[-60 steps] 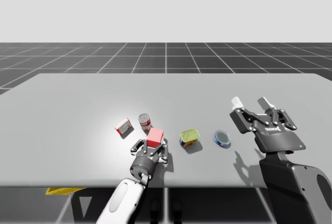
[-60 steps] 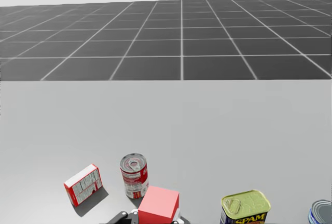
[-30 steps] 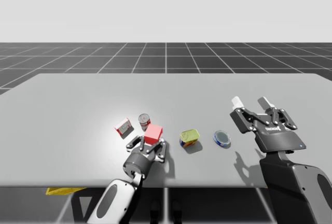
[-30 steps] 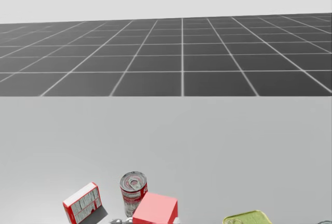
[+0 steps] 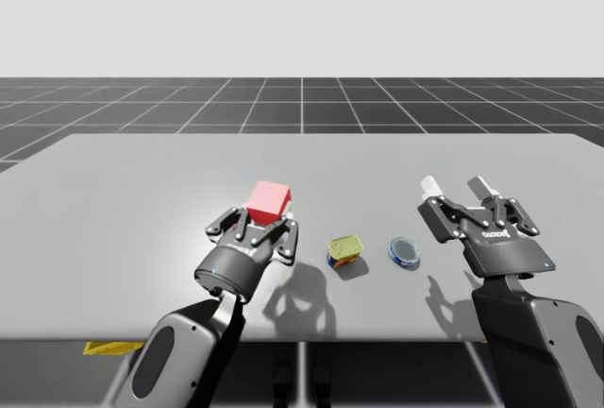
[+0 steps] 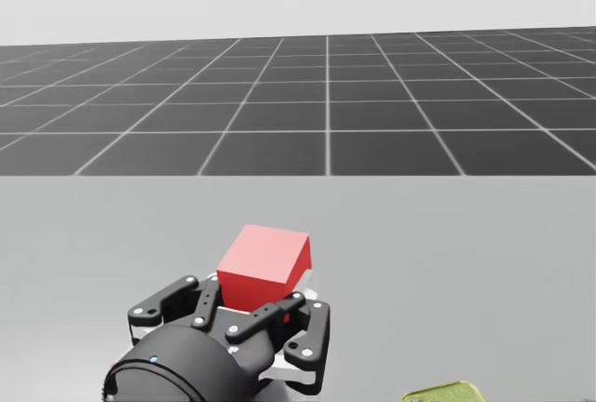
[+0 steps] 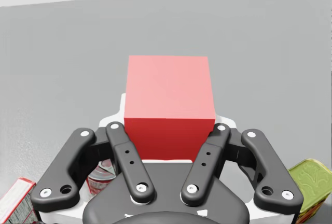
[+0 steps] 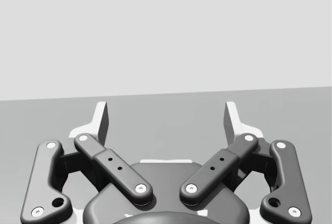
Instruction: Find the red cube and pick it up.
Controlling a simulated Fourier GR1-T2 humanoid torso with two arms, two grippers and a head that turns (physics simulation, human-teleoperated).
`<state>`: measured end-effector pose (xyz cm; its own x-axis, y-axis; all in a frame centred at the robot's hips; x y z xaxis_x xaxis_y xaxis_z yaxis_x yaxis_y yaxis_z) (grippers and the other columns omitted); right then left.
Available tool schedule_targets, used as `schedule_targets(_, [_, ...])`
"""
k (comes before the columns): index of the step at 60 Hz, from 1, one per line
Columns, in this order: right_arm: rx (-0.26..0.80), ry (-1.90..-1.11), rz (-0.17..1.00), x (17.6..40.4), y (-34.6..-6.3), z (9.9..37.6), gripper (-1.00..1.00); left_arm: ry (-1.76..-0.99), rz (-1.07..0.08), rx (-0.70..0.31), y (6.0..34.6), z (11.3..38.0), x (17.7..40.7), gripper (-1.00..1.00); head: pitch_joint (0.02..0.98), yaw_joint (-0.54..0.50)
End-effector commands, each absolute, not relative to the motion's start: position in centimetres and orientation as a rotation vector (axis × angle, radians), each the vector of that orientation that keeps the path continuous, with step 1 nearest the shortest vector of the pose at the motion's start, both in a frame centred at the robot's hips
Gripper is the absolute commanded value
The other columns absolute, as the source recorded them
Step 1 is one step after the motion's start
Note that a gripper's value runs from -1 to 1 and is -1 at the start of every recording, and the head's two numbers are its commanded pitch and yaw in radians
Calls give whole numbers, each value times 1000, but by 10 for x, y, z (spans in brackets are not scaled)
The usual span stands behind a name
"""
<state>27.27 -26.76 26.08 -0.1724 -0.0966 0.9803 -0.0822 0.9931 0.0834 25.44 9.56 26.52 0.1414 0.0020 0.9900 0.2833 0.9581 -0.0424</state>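
The red cube (image 5: pixel 268 201) is held off the table, my left gripper (image 5: pixel 267 215) shut on its lower half. In the head view the cube (image 6: pixel 264 265) rises out of the gripper (image 6: pixel 266 296), tilted slightly. Seen from the left wrist, the cube (image 7: pixel 168 99) sits squarely between the white fingers (image 7: pixel 112 119) of that gripper (image 7: pixel 168 121). My right gripper (image 5: pixel 456 186) hovers over the table's right side, well apart from the cube. Its fingers (image 8: pixel 101 116) are spread wide around nothing, so this gripper (image 8: pixel 166 115) is open.
A yellow-green rectangular can (image 5: pixel 345 250) and a flat blue round can (image 5: pixel 405 252) lie between my two arms. Below the left gripper are a red round can (image 7: pixel 101 176) and a red-and-white box (image 7: pixel 18 203), with the green can (image 7: pixel 311 182) off to its side.
My left arm has lifted the red cube up off the table and slightly left, covering the red can and box in the high view. My head tilted up. The right arm stayed still.
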Motion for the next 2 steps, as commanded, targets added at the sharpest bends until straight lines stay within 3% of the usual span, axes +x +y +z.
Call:
schedule_targets(1, [133,-1748,-5,273,-268,261,-1000,-1568,-300,-318,83,319,254,1000,457,70])
schedule_targets(2, [132,-1749,-3,273,-268,260,-1000,-1589,-295,-318,83,326,253,1000,456,70])
